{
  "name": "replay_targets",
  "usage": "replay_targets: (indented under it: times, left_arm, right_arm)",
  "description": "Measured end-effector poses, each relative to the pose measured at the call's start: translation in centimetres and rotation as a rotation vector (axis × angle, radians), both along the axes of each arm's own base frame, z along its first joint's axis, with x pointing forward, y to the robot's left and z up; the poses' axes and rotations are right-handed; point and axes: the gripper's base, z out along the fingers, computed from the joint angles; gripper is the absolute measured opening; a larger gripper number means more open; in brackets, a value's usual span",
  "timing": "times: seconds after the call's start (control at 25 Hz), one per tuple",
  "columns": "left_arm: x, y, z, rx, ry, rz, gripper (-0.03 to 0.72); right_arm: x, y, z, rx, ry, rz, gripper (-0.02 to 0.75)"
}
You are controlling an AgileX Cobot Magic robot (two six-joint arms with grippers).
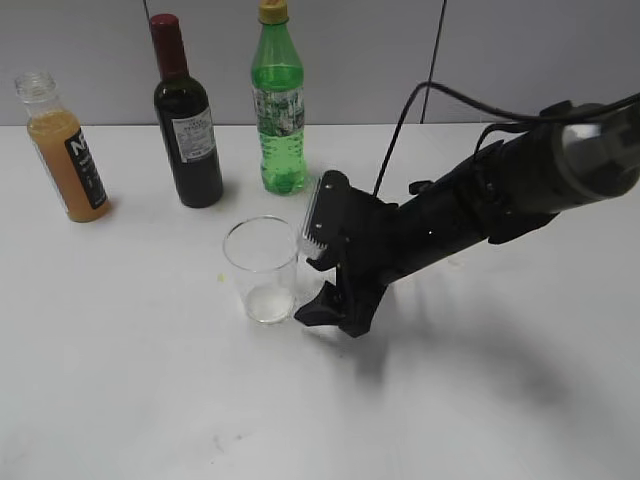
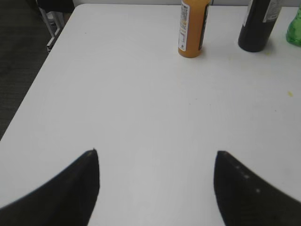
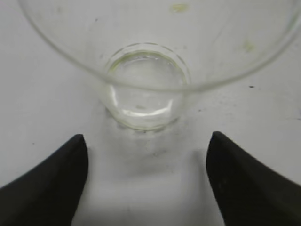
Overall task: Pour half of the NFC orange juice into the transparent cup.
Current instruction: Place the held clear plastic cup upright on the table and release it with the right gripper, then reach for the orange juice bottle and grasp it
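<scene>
The NFC orange juice [image 1: 66,150] stands capless at the far left of the table; it also shows at the top of the left wrist view [image 2: 192,29]. The transparent cup [image 1: 261,270] stands empty and upright mid-table. My right gripper [image 1: 318,268] is open right beside the cup's right side, and the cup [image 3: 143,92] fills the right wrist view just ahead of the open jaws [image 3: 146,160], not between them. My left gripper [image 2: 156,169] is open and empty over bare table, well short of the juice; it is out of the exterior view.
A dark wine bottle with a red top [image 1: 185,120] and a green plastic bottle with a yellow cap [image 1: 279,105] stand in a row behind the cup. The table's left edge [image 2: 42,66] drops to a dark floor.
</scene>
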Motion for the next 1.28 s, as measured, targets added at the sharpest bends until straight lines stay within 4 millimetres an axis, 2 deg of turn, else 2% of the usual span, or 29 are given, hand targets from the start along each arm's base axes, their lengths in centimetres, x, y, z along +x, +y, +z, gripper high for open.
replay_targets:
  times: [0.2,0.4,0.52,0.72,0.84,0.96,1.08,1.28]
  left_arm:
    - [0.0,0.0,0.0,0.000,0.000,0.000,0.584]
    - [0.0,0.0,0.0,0.000,0.000,0.000,0.584]
    - [0.0,0.0,0.0,0.000,0.000,0.000,0.584]
    - [0.0,0.0,0.0,0.000,0.000,0.000,0.584]
    - [0.0,0.0,0.0,0.000,0.000,0.000,0.584]
    - [0.0,0.0,0.0,0.000,0.000,0.000,0.584]
    - [0.0,0.0,0.0,0.000,0.000,0.000,0.584]
    - [0.0,0.0,0.0,0.000,0.000,0.000,0.584]
  right_arm:
    - [0.8,-1.4,3.3,0.026,-0.053,-0.082,0.595]
    - [1.8,-4.3,7.2,0.034,-0.167,-0.209,0.594]
    - [2.7,-6.2,9.9,0.014,-0.291,-0.316,0.594]
    - [4.4,-9.9,13.9,-0.144,-0.595,-0.641,0.594]
    - [4.9,-12.6,15.5,-0.251,-0.711,-0.936,0.594]
    - [5.2,-15.2,16.6,-0.303,-0.640,-1.235,0.592]
    - [5.7,-17.7,17.4,-0.273,-0.380,-1.423,0.587]
    - [6.2,-21.3,19.8,-0.152,0.018,-1.491,0.576]
